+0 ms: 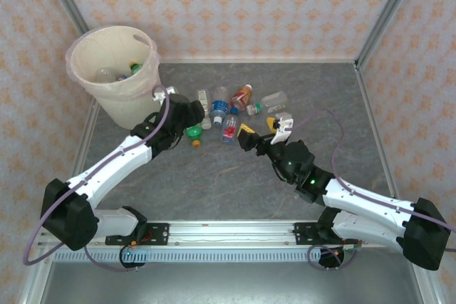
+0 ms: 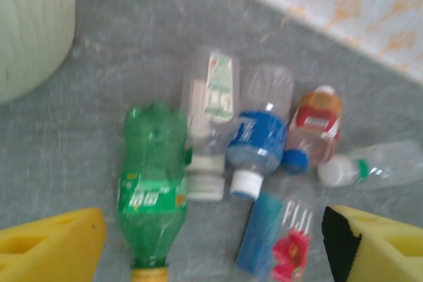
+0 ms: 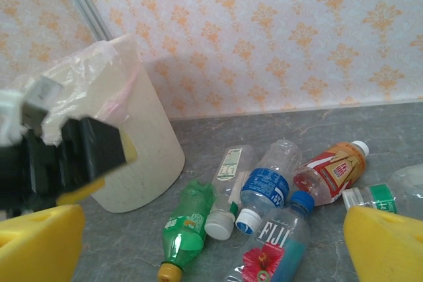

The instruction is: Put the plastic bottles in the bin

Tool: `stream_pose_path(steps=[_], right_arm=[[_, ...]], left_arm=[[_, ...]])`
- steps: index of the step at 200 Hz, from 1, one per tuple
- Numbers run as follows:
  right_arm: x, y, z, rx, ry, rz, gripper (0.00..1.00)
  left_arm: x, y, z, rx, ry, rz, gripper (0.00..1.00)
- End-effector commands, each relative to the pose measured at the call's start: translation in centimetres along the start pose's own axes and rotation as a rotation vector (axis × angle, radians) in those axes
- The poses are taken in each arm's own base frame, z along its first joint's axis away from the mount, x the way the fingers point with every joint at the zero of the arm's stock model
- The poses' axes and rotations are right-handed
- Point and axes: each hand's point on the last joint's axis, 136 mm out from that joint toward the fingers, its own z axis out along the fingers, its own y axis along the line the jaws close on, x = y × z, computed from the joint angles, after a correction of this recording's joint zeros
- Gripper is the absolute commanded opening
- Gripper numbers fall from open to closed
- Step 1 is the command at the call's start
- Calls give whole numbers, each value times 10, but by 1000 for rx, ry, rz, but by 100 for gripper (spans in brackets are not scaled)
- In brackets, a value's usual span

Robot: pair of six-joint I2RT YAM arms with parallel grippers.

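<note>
You have a grey, stone-mottled desk (image 1: 235, 176) walled with orange-patterned paper. At its far left stands the bin (image 1: 125, 101), upright, a round cream tub with a thin pinkish liner bag over the rim. A few bottles already lie in it.

Your left claw (image 2: 213, 236) sits just right of the bin, above the near end of the bottle cluster. Its yellow foam-like fingers (image 2: 53, 242) are spread wide and grip nothing. Your right claw (image 1: 260, 129) hovers right of the cluster, its jaws likewise parted and empty.

The remaining bottles lie on their sides mid-desk, packed side by side:
- The green bottle (image 2: 152, 183) is ribbed plastic. Its long axis runs far to near, its yellow cap toward the arms.
- The clear bottle with a green-and-white label (image 2: 210, 104) lies against it and parallel, its white cap also nearward.
- The blue-labelled clear bottle (image 2: 259, 133) is slightly angled, with its white cap toward the arms.
- The Fiji bottle (image 3: 274, 249) is clear, with a blue panel and a pink flower. It lies nearest the arms, and its blue cap points away, up against the orange bottle (image 3: 330, 170).
- The orange bottle has a red label and tilts diagonally, white cap to the far right.
- A clear bottle with a green neck band (image 3: 390, 193) lies crosswise at the right, its white cap pointing left.
</note>
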Motion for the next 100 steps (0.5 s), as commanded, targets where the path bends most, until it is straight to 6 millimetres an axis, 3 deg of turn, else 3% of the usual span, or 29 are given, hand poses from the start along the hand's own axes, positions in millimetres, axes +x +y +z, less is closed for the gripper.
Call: stream_pose_path(steps=[1, 24, 61, 100], right_arm=[[1, 13, 2, -78, 23, 17, 100], [14, 25, 9, -132, 92, -2, 100], [25, 23, 17, -113, 127, -17, 100], [28, 22, 19, -109, 132, -19, 100]], left_arm=[[18, 7, 14, -4, 24, -73, 87], [43, 17, 28, -2, 69, -94, 87], [72, 24, 47, 6, 137, -97, 83], [87, 36, 64, -66, 175, -56, 73]])
